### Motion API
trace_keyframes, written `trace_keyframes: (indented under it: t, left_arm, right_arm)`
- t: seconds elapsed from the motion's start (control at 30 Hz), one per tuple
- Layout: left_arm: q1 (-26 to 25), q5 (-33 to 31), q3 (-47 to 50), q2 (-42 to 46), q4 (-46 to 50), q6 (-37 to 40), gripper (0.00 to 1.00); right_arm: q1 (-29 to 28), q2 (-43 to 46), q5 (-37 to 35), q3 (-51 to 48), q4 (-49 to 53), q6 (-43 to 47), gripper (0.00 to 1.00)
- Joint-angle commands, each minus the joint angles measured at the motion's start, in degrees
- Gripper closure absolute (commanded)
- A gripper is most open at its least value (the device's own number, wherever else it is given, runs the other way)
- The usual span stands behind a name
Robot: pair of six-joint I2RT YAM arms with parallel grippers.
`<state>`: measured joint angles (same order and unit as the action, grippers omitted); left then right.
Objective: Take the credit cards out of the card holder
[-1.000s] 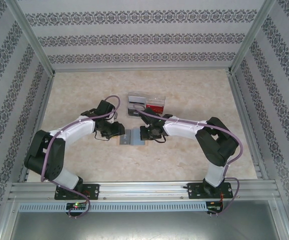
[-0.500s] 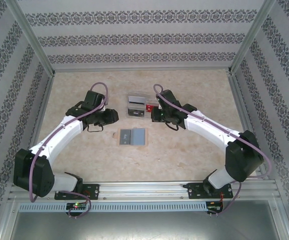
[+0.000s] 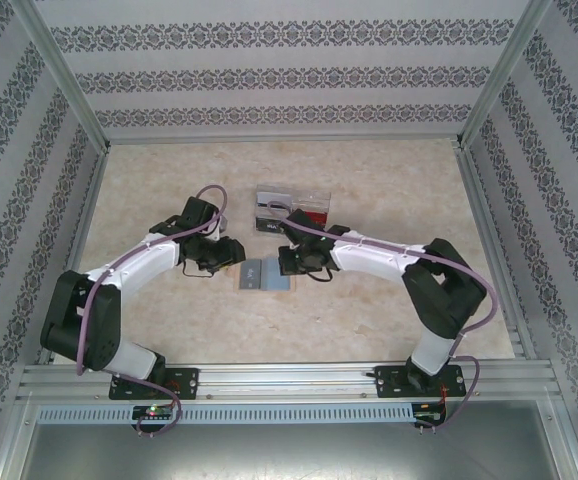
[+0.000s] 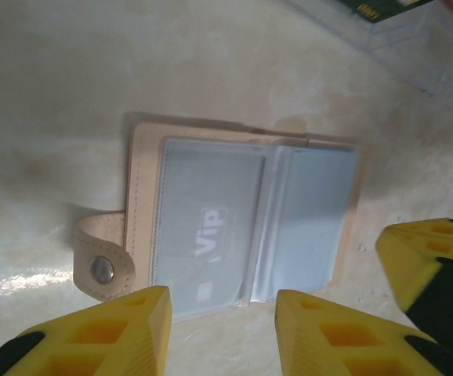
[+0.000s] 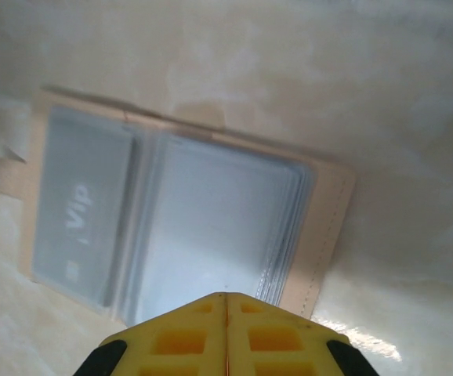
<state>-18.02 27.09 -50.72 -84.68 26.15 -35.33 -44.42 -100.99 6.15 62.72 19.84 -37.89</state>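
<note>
The tan folding card holder (image 3: 265, 274) is lying open mid-table, between the grippers. The left gripper (image 4: 222, 313) is hovering half-open and empty; the right gripper (image 5: 226, 313) is pinched shut on nothing. The next move is probably gripping the grey Vip-marked card (image 4: 208, 235) and sliding it out of its sleeve.

Card holder (image 4: 242, 235): tan outside, stitched edge, grey-blue translucent sleeves inside, white "Vip" lettering on the left side. Strap tan, snap stud (image 4: 101, 270) silver. Left gripper (image 4: 222, 305) and right gripper (image 5: 226, 321): yellow fingers, black behind. Table (image 3: 389, 180): cream, marbled. Walls (image 3: 269, 80): white with bands of grey-purple floral ornament. Left arm (image 3: 144, 262) and right arm (image 3: 379, 260): white shells, black joints; cables (image 3: 212, 188) mauve. Tray (image 3: 291, 190): clear, red card (image 3: 315, 214) inside. Frame rail (image 3: 289, 378): silver.
</note>
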Motion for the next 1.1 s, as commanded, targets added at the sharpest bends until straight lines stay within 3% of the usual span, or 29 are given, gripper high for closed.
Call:
trace_keyframes:
  t: [0.0, 0.43, 0.7, 1.07]
  left_arm:
    - [-0.6, 1.7, 0.8, -1.3, -3.1, -1.1, 0.61]
    - [-2.3, 0.2, -0.2, -3.7, -2.3, 0.1, 0.62]
    - [-2.9, -0.5, -0.2, -6.0, -1.8, 0.9, 0.61]
    - [-3.2, -0.2, -0.4, -8.0, -2.1, 1.1, 0.61]
  right_arm:
    - [-0.2, -2.3, 1.4, -0.8, -1.6, -2.1, 0.91]
    - [0.6, -1.4, -1.6, -3.7, 0.1, -3.0, 0.91]
    - [0.6, -0.2, -3.5, -2.9, 1.8, -3.0, 0.85]
    - [0.8, 0.8, -2.4, -2.9, 2.2, -2.5, 0.84]
